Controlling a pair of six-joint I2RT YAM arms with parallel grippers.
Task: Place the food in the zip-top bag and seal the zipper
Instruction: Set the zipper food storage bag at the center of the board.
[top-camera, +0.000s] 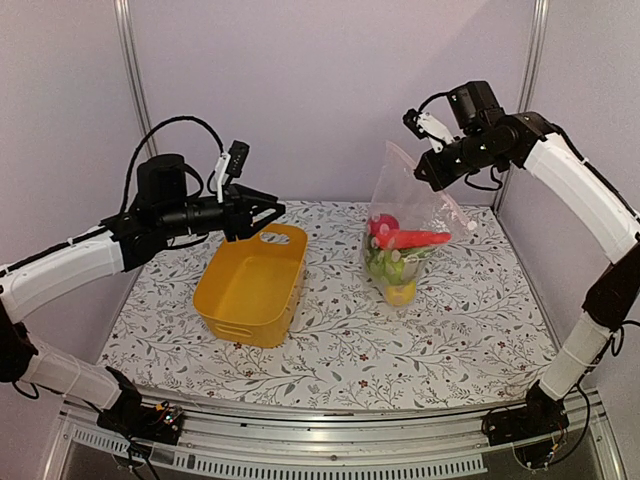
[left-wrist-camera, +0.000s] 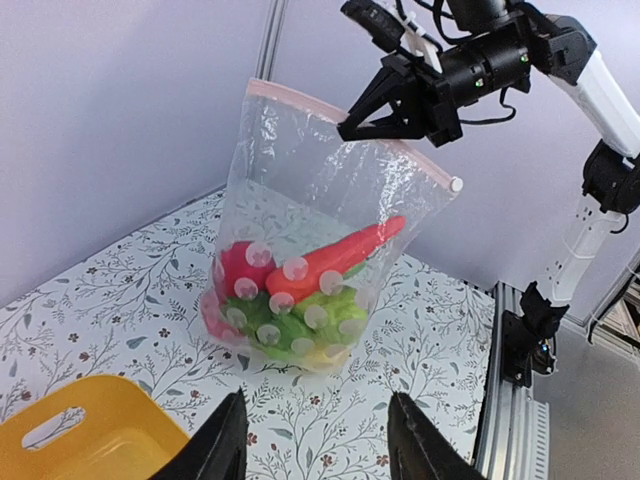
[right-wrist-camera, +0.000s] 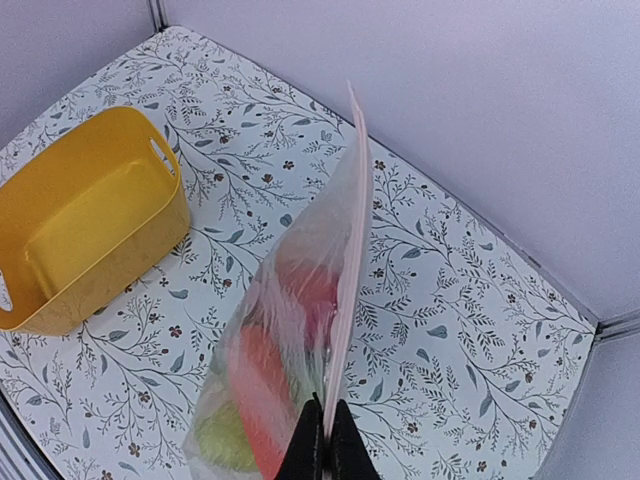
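The clear zip-top bag (top-camera: 410, 215) hangs upright over the table's right half, its bottom resting on the cloth. Red, green and yellow toy food (top-camera: 397, 255) lies inside it, also seen in the left wrist view (left-wrist-camera: 295, 300). My right gripper (top-camera: 425, 172) is shut on the bag's pinkish zipper strip (right-wrist-camera: 345, 290), pinching it between the fingertips (right-wrist-camera: 313, 445) near its middle. The strip looks pressed flat along its length. My left gripper (top-camera: 268, 212) is open and empty above the yellow basket (top-camera: 253, 285), well left of the bag.
The yellow basket looks empty inside (right-wrist-camera: 85, 215). The table wears a floral cloth (top-camera: 450, 330). Walls close the back and sides. The metal rail (left-wrist-camera: 510, 400) marks the table's front edge.
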